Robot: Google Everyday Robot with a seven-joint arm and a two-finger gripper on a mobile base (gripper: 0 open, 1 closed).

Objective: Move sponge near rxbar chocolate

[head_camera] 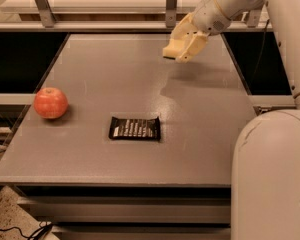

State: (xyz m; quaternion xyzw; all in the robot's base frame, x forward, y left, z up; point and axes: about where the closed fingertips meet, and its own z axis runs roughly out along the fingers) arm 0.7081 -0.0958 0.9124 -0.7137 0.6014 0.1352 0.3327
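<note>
My gripper (182,48) hangs above the far right part of the grey table (90,74). It is shut on the pale yellow sponge (171,50) and holds it clear of the surface, with a shadow on the table below it. The rxbar chocolate (134,128), a flat black bar with white lettering, lies near the table's middle front, well below and to the left of the gripper in the picture.
A red apple (50,103) sits at the table's left edge. A metal rail (115,26) with upright posts runs along the far edge. My arm's white body (272,174) fills the lower right corner.
</note>
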